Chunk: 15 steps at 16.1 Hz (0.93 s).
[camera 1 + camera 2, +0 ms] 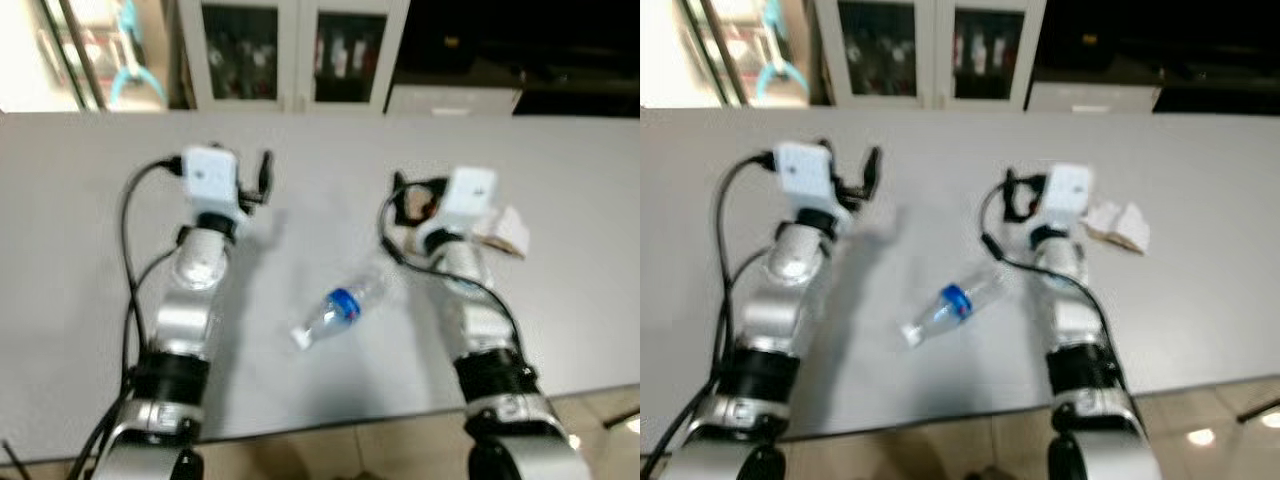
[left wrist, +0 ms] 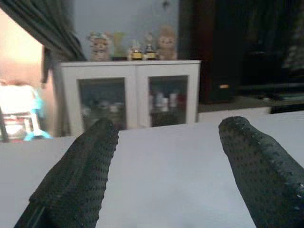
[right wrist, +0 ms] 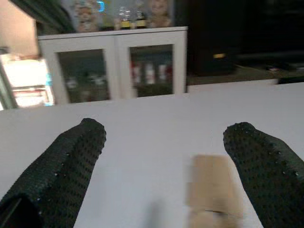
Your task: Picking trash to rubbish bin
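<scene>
Hovering over the grey table (image 1: 90,260) with both fingers spread wide and empty, the right gripper (image 3: 166,166) pointed level ahead, not down at the crumpled paper (image 1: 1118,225), while the left gripper (image 2: 166,166) was empty and the plastic bottle (image 1: 338,308) lay nearer, between the arms.

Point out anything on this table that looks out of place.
A clear plastic bottle with a blue label lies tipped on its side between the arms. Crumpled paper sits beside the open right claw. Both look like litter.
</scene>
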Motion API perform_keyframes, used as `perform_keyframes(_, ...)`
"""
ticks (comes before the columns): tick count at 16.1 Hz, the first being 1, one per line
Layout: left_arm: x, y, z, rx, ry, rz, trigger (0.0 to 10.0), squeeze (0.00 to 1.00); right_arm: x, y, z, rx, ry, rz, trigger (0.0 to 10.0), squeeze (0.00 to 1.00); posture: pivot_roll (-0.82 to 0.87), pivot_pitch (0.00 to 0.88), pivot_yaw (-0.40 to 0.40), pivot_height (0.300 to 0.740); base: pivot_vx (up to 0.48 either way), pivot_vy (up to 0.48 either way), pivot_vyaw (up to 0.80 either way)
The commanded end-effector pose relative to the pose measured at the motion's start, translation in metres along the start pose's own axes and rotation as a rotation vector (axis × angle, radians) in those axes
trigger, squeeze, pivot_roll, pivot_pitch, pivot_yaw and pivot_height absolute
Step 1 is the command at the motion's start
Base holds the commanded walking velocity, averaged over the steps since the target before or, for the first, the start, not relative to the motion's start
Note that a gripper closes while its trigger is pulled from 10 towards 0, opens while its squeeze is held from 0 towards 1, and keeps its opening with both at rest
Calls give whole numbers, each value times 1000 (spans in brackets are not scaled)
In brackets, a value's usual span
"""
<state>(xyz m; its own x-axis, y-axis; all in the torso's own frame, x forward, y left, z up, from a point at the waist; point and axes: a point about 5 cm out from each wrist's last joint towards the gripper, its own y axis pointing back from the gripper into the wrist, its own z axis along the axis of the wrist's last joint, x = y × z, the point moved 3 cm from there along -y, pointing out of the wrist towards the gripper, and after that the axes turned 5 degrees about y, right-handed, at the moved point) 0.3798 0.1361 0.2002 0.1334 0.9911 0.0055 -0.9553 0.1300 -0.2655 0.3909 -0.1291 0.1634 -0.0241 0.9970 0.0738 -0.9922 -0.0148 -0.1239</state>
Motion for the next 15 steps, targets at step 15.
perform_keyframes(15, 9, 2, -2, 17, -39, 45, 10000, 0, 17, 6, -3, 4, 3, 94, 10000, 0, 3, 29, -80, 740, 0, -183, 177)
